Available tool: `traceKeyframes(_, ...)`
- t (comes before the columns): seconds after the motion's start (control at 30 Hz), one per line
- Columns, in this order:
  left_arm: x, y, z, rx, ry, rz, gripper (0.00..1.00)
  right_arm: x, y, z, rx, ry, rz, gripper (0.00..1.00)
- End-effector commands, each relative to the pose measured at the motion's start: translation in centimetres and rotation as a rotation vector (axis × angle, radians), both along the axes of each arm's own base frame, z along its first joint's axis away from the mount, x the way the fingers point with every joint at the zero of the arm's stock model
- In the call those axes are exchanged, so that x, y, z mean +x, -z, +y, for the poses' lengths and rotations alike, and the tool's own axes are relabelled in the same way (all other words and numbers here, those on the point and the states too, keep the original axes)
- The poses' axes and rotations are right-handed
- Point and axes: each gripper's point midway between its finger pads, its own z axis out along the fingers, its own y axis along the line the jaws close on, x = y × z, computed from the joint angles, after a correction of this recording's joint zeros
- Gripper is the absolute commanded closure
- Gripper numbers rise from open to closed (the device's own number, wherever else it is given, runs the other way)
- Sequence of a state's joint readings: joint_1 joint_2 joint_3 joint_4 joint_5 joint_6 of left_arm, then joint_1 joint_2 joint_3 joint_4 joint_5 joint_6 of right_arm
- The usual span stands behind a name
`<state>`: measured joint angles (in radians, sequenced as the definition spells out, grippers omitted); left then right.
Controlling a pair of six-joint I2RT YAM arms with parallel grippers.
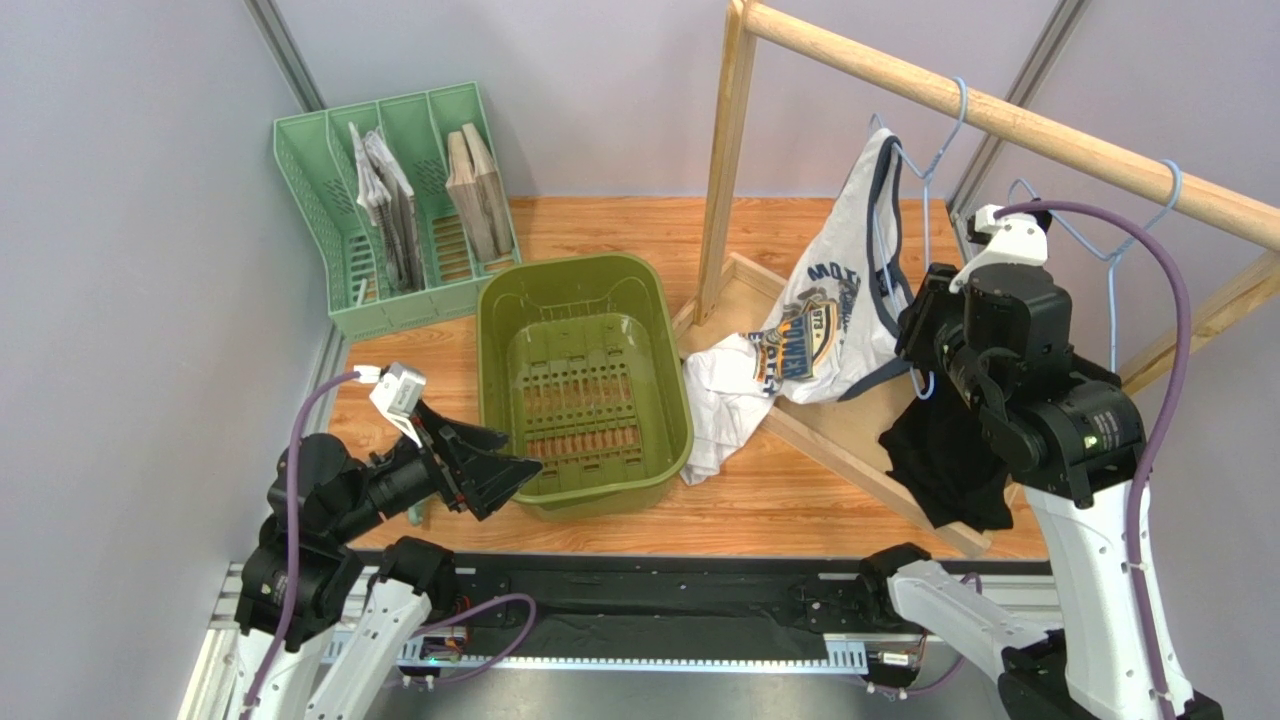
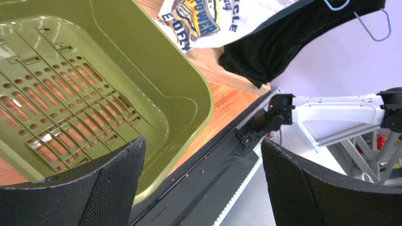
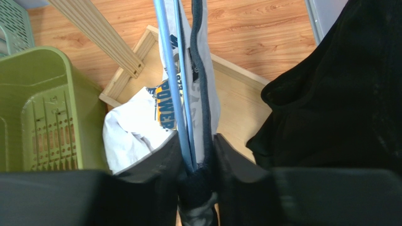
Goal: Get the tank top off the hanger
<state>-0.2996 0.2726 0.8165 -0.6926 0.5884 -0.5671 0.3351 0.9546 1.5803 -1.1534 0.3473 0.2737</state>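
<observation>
A white tank top (image 1: 819, 323) with navy trim and a blue-and-yellow print hangs from a light blue wire hanger (image 1: 920, 165) on the wooden rail (image 1: 992, 113); its lower part lies crumpled on the table. My right gripper (image 1: 920, 342) is shut on the tank top's navy-edged strap (image 3: 200, 84), with the blue hanger wire (image 3: 172, 80) also between the fingers. The tank top shows at the top of the left wrist view (image 2: 207, 21). My left gripper (image 2: 203, 188) is open and empty at the near edge of the green basket (image 1: 579, 375).
A black garment (image 1: 947, 458) hangs on a second blue hanger (image 1: 1120, 255) beside my right arm. A green divided basket (image 1: 398, 195) with folded cloths stands at the back left. The rack's wooden base frame (image 1: 842, 443) lies on the table.
</observation>
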Motion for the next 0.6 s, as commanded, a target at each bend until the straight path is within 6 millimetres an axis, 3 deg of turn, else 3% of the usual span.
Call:
traceKeyframes(0.0, 0.0, -0.8, -0.9, -0.019, 0.060, -0.024, 0.06, 0.4, -1.6, -0.1, 0.022, 0.016, -0.081, 0.76)
traceKeyframes(0.07, 0.0, -0.9, -1.5, -0.032, 0.106, -0.006, 0.08, 0.6, -2.2, -0.1, 0.025, 0.015, -0.097, 0.89)
traceKeyframes(0.17, 0.7, -1.4, -2.3, -0.054, 0.146, 0.020, 0.10, 0.6, -4.3, -0.2, 0.040, 0.023, -0.144, 1.00)
traceKeyframes(0.4, 5.0, -1.3, -3.8, -0.083, 0.136, 0.079, 0.12, -1.6, -10.3, 0.5, 0.124, -0.054, -0.289, 1.00)
traceKeyframes(0.5, 5.7, -1.6, -5.5, -0.089, 0.189, 0.122, 0.18, -3.3, -11.5, 0.8, 0.143, -0.104, -0.310, 1.00)
traceKeyframes(0.57, 6.2, -3.1, -6.7, -0.068, 0.183, 0.070, 0.18, -4.4, -10.9, 1.0, 0.145, -0.129, -0.282, 1.00)
